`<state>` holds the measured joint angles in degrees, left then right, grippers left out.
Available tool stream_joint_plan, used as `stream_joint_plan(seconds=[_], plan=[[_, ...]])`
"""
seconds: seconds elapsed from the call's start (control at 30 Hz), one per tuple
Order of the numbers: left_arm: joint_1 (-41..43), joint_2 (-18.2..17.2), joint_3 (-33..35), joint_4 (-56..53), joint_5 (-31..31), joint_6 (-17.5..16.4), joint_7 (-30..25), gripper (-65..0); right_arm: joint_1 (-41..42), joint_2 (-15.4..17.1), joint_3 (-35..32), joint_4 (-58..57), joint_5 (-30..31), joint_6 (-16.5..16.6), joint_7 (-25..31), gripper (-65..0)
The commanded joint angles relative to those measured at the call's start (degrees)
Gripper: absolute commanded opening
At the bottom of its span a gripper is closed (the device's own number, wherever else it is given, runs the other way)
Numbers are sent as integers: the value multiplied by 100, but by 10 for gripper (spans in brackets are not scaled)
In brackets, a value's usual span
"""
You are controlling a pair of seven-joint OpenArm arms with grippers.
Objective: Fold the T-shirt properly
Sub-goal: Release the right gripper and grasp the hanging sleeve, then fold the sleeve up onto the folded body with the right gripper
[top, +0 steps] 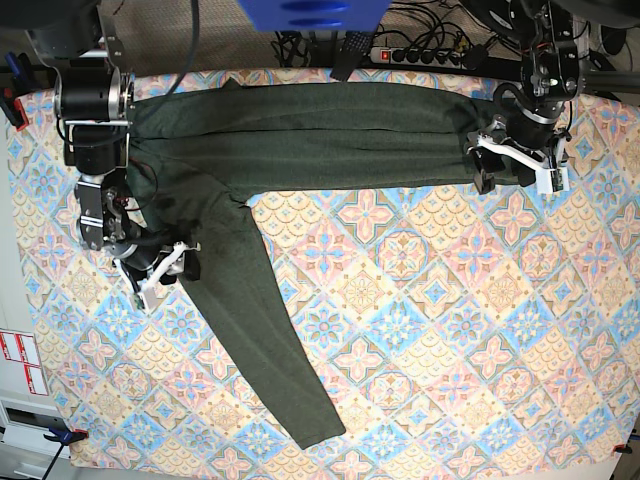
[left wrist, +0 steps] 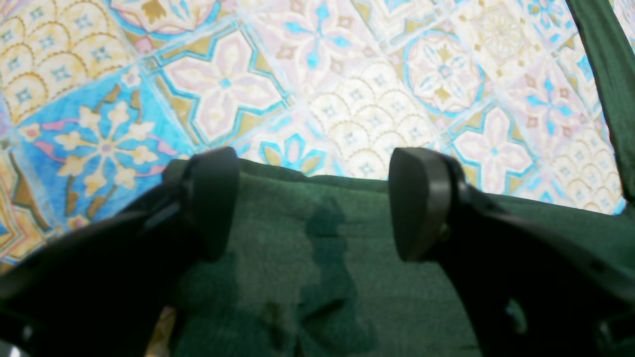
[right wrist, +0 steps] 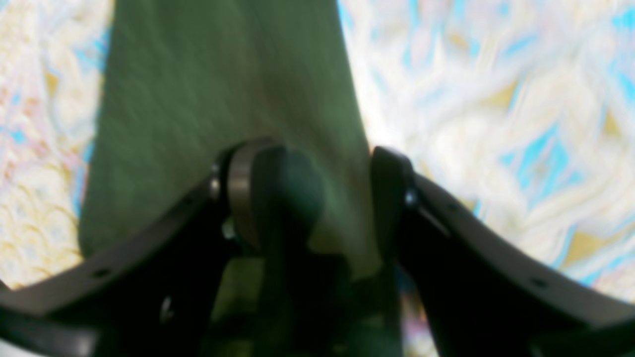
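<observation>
On the table point(top: 420, 300), covered with a patterned tile-print cloth, the shirt point(top: 300, 140) lay along the far edge as a long folded band, with one sleeve point(top: 255, 330) running from its left end diagonally toward the near edge and ending close to that edge.

From my base view, the left tool point(top: 507, 170) stood at the right end of the band. In its wrist view, I saw that tool point(left wrist: 315, 203) with its two black fingers point(left wrist: 421, 203) spread wide, poised over the edge of the shirt point(left wrist: 317, 277), green fabric showing between them and nothing pinched. A strip of the same cloth crossed the upper right corner of that view.

The right tool point(top: 168, 265) sat at the left side, just beside the top of the sleeve. Its wrist view was blurred; the tool point(right wrist: 342, 198) had its fingers point(right wrist: 283, 193) partly apart with the shirt point(right wrist: 223, 99) running between and beyond them. I could not tell whether they gripped the fabric or only straddled it.
</observation>
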<state>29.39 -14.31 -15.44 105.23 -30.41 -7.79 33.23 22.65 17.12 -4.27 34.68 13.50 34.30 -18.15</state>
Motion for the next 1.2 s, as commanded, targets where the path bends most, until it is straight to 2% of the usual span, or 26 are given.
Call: stream_joint_plan(seconds=[0.0, 0.33, 0.4, 0.47, 0.6, 0.67, 0.8, 0.9, 1.07, 1.17], plan=[[11, -51, -7, 110, -31, -25, -110, -169, 148, 68, 19, -17, -44, 20, -9, -347], [46, -51, -7, 110, -31, -34, -110, -171, 104, 68, -17, -219, -44, 20, 79, -347], [46, -51, -7, 110, -31, -34, -110, -171, 104, 68, -219, -219, -44, 20, 70, -352], [46, -51, -7, 110, -31, -34, -110, -171, 104, 68, -553, -219, -44, 20, 79, -387], [46, -51, -7, 110, -31, -34, -110, -171, 77, 68, -1168, -210, -27, 20, 114, -516], [46, -51, -7, 110, -31, -34, -110, -172, -2, 68, -1291, -193, -18, 20, 114, -574], [46, -51, -7, 110, -31, -34, -110, -172, -11, -82, -1291, -184, -27, 20, 114, -649], [46, -51, -7, 110, -31, -34, -110, -173, -54, -82, -1291, -52, -9, 20, 123, -649], [46, -51, -7, 110, -31, -34, -110, -173, -389, -82, -1265, 976, 9, 20, 70, -650], [46, -51, -7, 101, -31, -34, -110, -173, -652, -82, -1001, 1609, 9, 20, -141, -650]])
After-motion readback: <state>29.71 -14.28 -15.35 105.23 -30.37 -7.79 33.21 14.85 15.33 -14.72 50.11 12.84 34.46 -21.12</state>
